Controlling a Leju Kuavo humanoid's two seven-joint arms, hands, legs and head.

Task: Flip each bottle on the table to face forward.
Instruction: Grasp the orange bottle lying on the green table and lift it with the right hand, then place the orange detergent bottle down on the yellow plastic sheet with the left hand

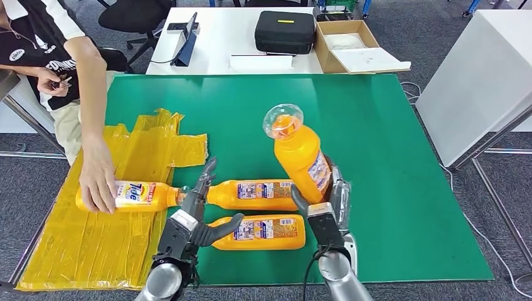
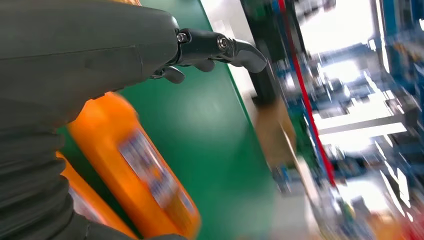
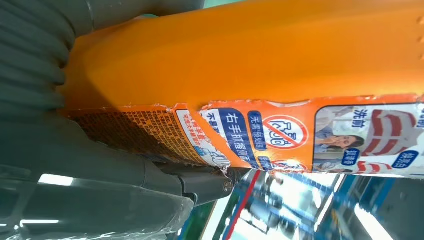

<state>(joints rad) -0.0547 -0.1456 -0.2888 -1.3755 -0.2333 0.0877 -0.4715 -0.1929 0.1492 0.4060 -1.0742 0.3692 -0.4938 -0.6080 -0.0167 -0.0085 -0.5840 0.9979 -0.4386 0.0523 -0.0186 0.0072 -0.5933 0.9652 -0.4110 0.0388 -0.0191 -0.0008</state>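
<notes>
Silver forearms end in black wrists; the left hand [image 1: 199, 210] and right hand [image 1: 330, 210] have grey thumbs, dark fingers, small screws.

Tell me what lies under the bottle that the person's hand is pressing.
Under the Tide bottle lies crumpled yellow plastic sheeting, spread over the green table mat. The person's hand covers the bottle's base end, and the sheeting hides the mat below.

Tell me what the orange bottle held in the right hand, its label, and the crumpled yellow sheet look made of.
Orange bottle in the right hand: likely smooth glossy plastic, clear domed cap. Label: thin printed film or paper, its edge torn. Yellow sheet: thin shiny plastic film, creased with glints.
</notes>
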